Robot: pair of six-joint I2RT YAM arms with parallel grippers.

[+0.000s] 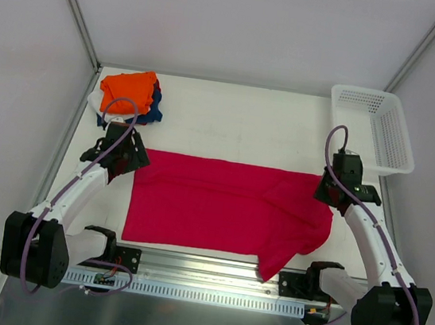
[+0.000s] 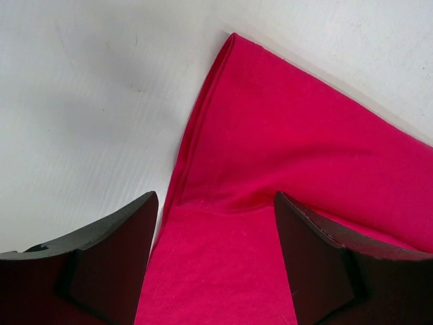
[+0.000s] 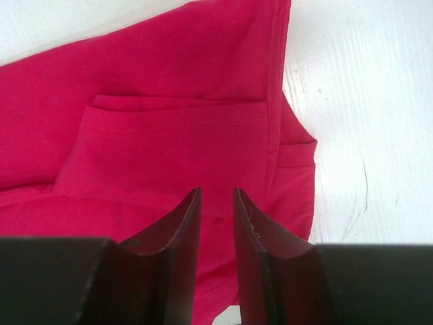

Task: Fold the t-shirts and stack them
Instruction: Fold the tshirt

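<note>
At the far left corner of the table (image 1: 239, 121), an orange t-shirt (image 1: 129, 87) tops a folded pile over a navy one (image 1: 155, 112) and a white one (image 1: 95, 101). Just nearer, the left gripper (image 2: 215, 203) stands wide open, holding nothing, over the folded left edge of the crimson t-shirt (image 1: 220, 203) spread across the middle. The right gripper (image 3: 216, 193), parted only a slit with no cloth pinched, hangs over the shirt's right corner, and the white mesh basket (image 1: 394, 158) at far right shows its bare floor.

Navy tee (image 1: 154, 114) mostly hidden under orange tee (image 1: 129, 88); red tee (image 1: 220, 203) far corners behind L gripper (image 1: 131, 164) & R gripper (image 1: 328, 195).
</note>
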